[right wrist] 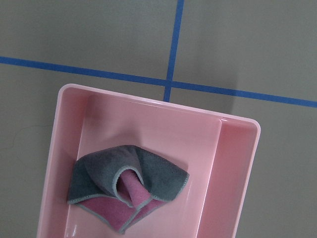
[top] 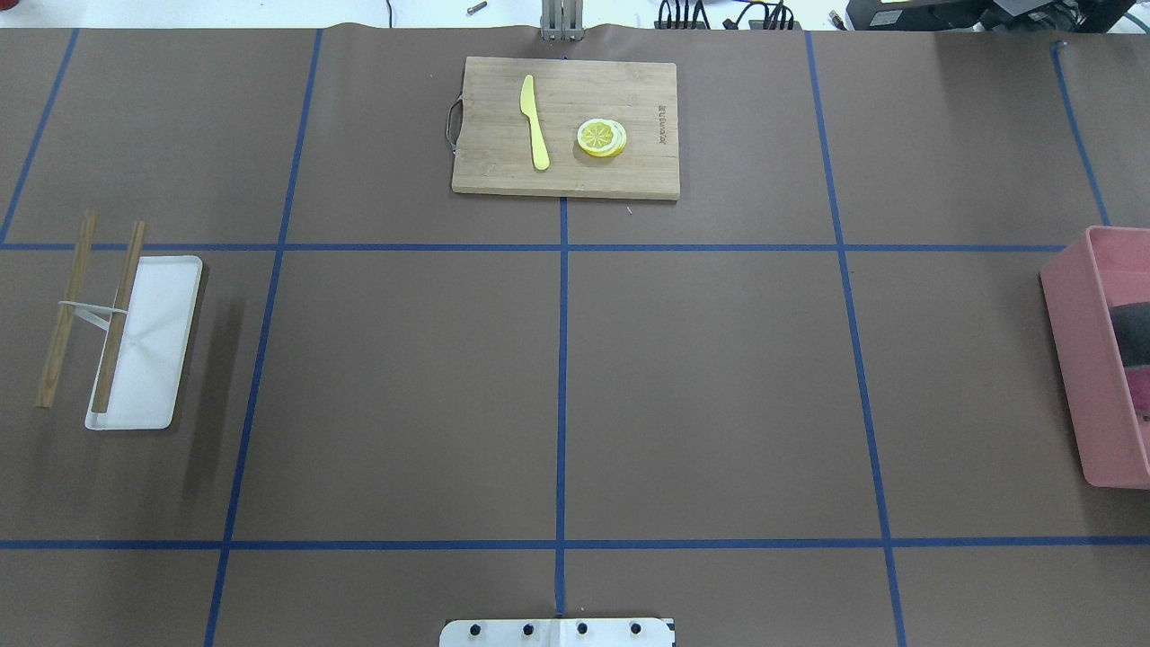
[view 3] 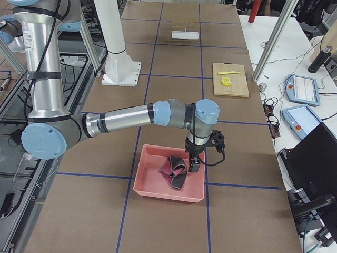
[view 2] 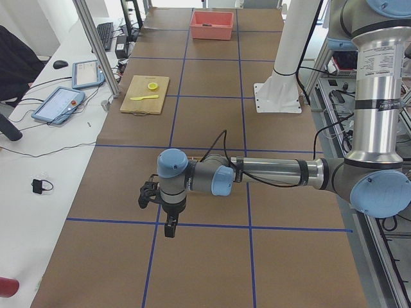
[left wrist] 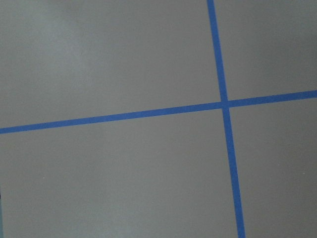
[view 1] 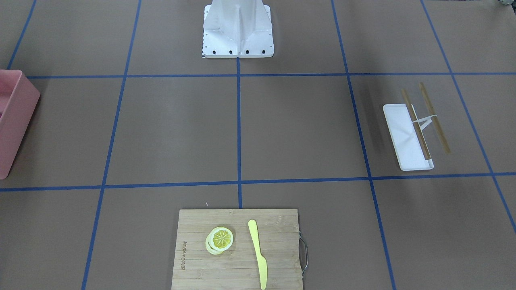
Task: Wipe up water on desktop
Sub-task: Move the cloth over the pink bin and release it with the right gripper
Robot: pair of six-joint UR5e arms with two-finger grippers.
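Crumpled grey-pink cloth (right wrist: 158, 173) lies in glossy pink tub (right wrist: 237, 163); cannot tell whether left gripper (view 2: 169, 228), right gripper (view 3: 194, 166) are closed.

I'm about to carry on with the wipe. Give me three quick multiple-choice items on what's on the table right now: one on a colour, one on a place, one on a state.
1. The knife on the cutting board is: A blue; B red; C yellow.
2. The cloth lies: A on the cutting board; B in the pink bin; C under the knife.
3. The cloth is: A loosely bunched; B spread out flat; C draped over the bin's wall.

Answers:
1 C, the overhead view shows it yellow from tip to handle.
2 B, the right wrist view shows it on the bin's floor.
3 A, its grey and pink folds curl over one another there.
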